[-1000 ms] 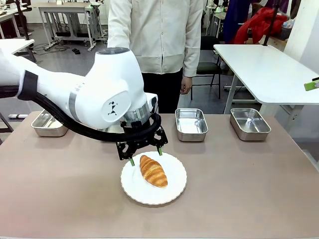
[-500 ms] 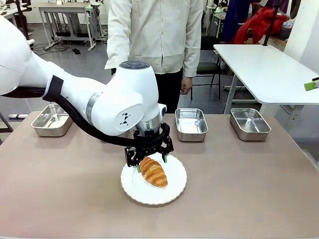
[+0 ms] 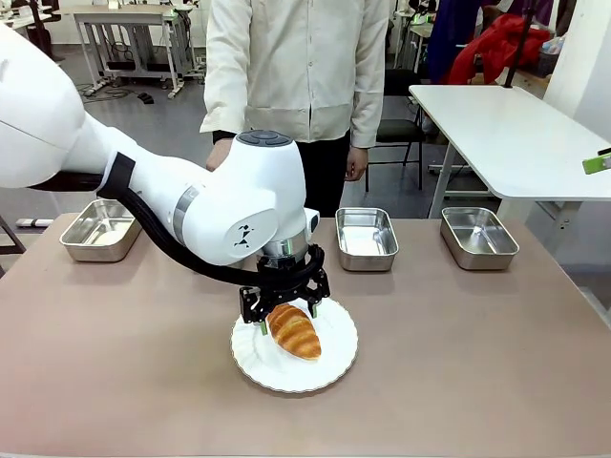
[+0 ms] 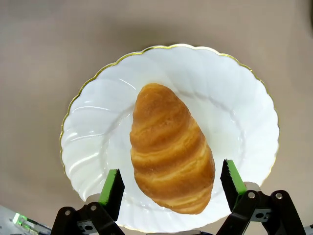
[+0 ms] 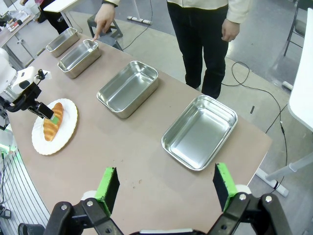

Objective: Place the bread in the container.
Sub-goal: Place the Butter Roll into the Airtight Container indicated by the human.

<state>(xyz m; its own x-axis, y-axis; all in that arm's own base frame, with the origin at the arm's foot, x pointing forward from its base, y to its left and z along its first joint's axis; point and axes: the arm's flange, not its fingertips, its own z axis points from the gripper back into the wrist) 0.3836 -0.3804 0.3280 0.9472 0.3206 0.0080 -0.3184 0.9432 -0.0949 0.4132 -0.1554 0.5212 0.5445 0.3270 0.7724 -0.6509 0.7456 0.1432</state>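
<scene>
Two green-padded fingers of the left pincer [image 3: 285,316] hang spread on either side of the bread [image 3: 293,330], the white arm reaching in from the left with its wrist pointing straight down over the plate [image 3: 334,355]. From the left wrist, the pads [image 4: 113,186] flank the roll's wider end, apart from its crust and not touching it. The bread [image 4: 170,150] is a golden-brown croissant shape with a glossy crust and darker ridged bands across it, lying at a slant in the middle of the white, gold-rimmed, scalloped plate [image 4: 98,122] on the brown bench [image 3: 477,363]. The right pincer [image 5: 165,186] hovers high above the bench with fingers wide apart, holding nothing. Four shiny steel pans line the far edge; the person's hand [image 5: 103,19] points a finger at one container [image 5: 78,58], the second from the far end of the row in the right wrist view.
</scene>
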